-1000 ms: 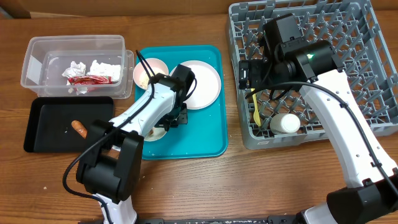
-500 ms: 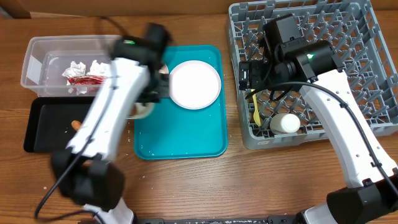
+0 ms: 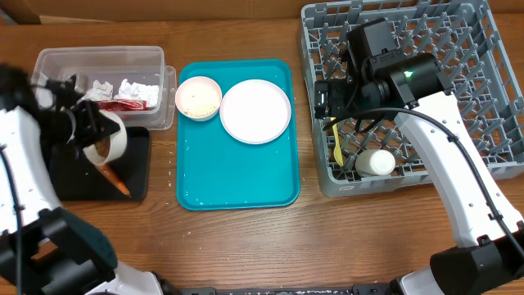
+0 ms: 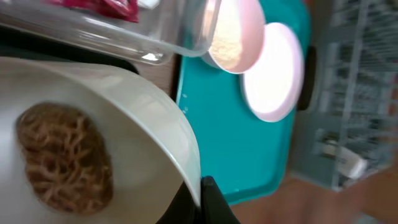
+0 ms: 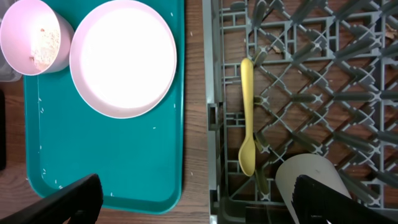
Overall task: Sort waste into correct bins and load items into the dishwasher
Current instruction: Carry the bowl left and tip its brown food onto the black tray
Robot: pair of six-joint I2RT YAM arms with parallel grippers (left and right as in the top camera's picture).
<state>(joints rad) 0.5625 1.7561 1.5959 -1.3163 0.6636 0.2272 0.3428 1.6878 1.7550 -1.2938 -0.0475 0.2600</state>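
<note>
My left gripper [image 3: 94, 129] is shut on the rim of a small white bowl [image 3: 109, 141], held tilted above the black tray [image 3: 65, 176]. In the left wrist view the fingers [image 4: 202, 194] pinch the bowl [image 4: 149, 143], which holds a brown food lump [image 4: 62, 162]. An orange stick [image 3: 115, 182] lies on the black tray. The clear tub [image 3: 49, 61] holds crumpled white paper [image 3: 135, 87] and a red-and-white wrapper [image 3: 123, 104]. My right gripper [image 5: 199, 205] is open and empty over the grey rack's [image 3: 483, 98] left edge. The rack holds a yellow spoon [image 3: 336, 144] and a white cup [image 3: 377, 162].
The teal tray [image 3: 237, 176] in the middle carries a white bowl with rice grains [image 3: 198, 97] and a pale round plate [image 3: 255, 111]; both also show in the right wrist view, the bowl [image 5: 34, 37] and the plate [image 5: 123, 59]. Loose rice grains lie on the tray.
My left arm lifted the bowl with the brown lump off the teal tray and swung left over the black tray. The right arm has not moved.
</note>
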